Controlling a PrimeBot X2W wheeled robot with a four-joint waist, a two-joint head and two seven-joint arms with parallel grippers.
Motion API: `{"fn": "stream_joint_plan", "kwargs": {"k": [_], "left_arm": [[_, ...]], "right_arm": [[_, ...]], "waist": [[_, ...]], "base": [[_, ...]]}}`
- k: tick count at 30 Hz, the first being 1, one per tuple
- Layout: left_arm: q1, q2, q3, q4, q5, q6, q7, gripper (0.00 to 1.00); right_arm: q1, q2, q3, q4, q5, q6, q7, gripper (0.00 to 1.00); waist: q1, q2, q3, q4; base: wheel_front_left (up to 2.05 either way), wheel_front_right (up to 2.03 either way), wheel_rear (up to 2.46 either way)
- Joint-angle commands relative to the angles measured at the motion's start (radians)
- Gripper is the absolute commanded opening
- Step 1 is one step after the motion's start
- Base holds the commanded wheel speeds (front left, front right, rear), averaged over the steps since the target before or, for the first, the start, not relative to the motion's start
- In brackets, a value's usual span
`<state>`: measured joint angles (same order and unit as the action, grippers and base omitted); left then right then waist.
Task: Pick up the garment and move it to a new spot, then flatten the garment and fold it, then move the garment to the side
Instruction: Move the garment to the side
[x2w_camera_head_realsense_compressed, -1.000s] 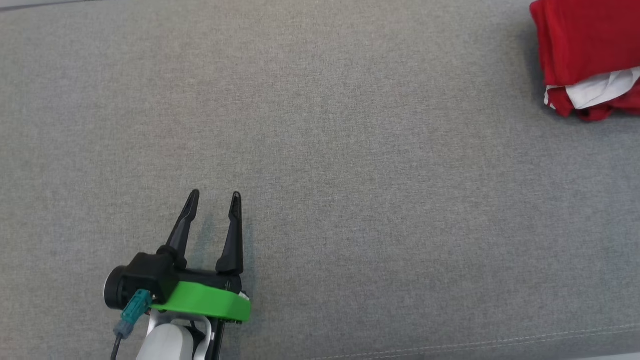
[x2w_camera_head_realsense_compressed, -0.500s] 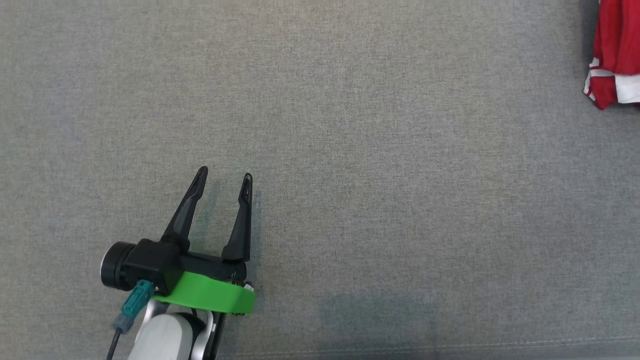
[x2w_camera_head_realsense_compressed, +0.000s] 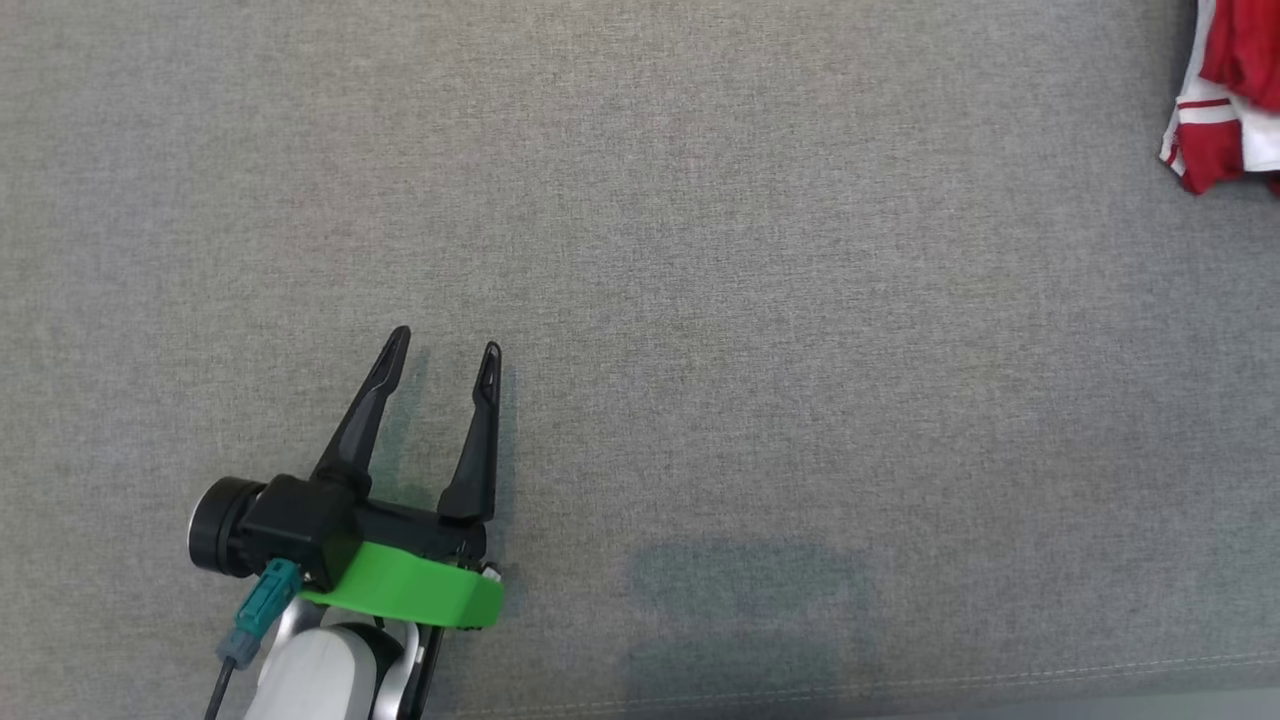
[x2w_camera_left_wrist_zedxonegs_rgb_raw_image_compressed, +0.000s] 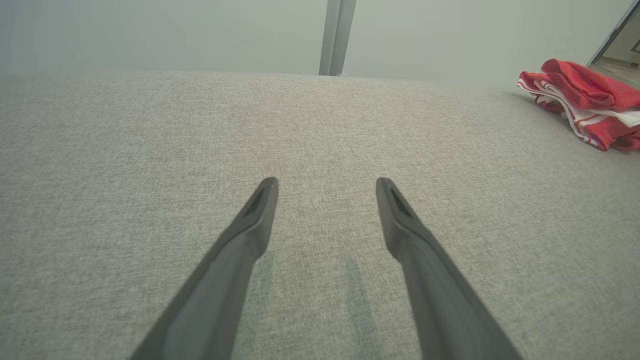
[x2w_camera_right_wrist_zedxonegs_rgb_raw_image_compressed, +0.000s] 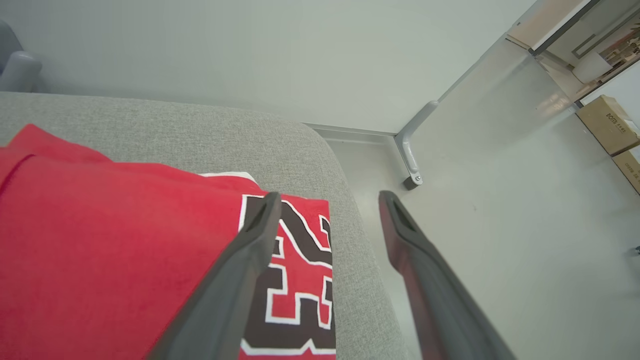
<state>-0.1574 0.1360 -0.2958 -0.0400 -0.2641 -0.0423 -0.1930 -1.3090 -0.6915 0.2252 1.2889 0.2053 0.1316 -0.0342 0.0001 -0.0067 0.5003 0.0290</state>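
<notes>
Having just sprung the right gripper (x2w_camera_right_wrist_zedxonegs_rgb_raw_image_compressed: 328, 196) apart above the folded red garment (x2w_camera_right_wrist_zedxonegs_rgb_raw_image_compressed: 100, 250) at the right end of the grey cushion (x2w_camera_head_realsense_compressed: 700, 250), leaves it lying there released, holds the left gripper (x2w_camera_head_realsense_compressed: 446, 339) spread and empty mid-cushion, likely completes the move aside.

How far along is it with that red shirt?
Nearly, it seems. Done: the red garment lies folded in a bundle at the right end of the grey cushion, so folding and moving aside look complete. In hand: nothing; the right tool stands open over it, the left tool open above bare cushion. Left: probably just drawing the arms back.
</notes>
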Motion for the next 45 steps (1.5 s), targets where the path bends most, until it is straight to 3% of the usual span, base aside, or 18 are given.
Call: {"fn": "stream_joint_plan", "kwargs": {"k": [1,12,26,36,45], "left_arm": [[-0.004,0.007,0.0,-0.003,-0.003,0.007,0.003,1.0],[-0.026,0.011,0.019,0.023,-0.02,0.022,-0.013,1.0],[-0.12,0.014,0.098,0.123,-0.022,0.08,-0.05,1.0],[-0.041,-0.002,0.186,0.186,-0.045,0.147,-0.069,1.0],[0.072,-0.007,0.207,0.195,-0.027,0.174,-0.072,1.0]], "right_arm": [[0.017,0.008,-0.023,0.001,-0.018,-0.002,-0.011,1.0],[-0.001,0.108,-0.082,-0.007,-0.116,-0.002,-0.122,1.0],[0.078,0.285,-0.031,-0.129,-0.04,-0.002,-0.221,1.0],[0.37,0.399,-0.063,-0.431,0.006,-0.002,-0.23,1.0],[0.748,0.563,-0.147,-0.734,-0.024,-0.002,-0.231,1.0]], "waist": [[-0.0001,0.0067,-0.001,-0.004],[-0.0001,0.0067,-0.068,-0.029],[-0.0001,0.0067,-0.202,-0.05],[-0.0001,0.0067,-0.32,-0.054],[-0.0001,0.0067,-0.402,-0.046]], "base": [[0.0,0.0,0.0],[0.0,0.0,0.0],[0.0,0.0,0.0],[0.0,0.0,0.0],[0.0,0.0,0.0]]}}
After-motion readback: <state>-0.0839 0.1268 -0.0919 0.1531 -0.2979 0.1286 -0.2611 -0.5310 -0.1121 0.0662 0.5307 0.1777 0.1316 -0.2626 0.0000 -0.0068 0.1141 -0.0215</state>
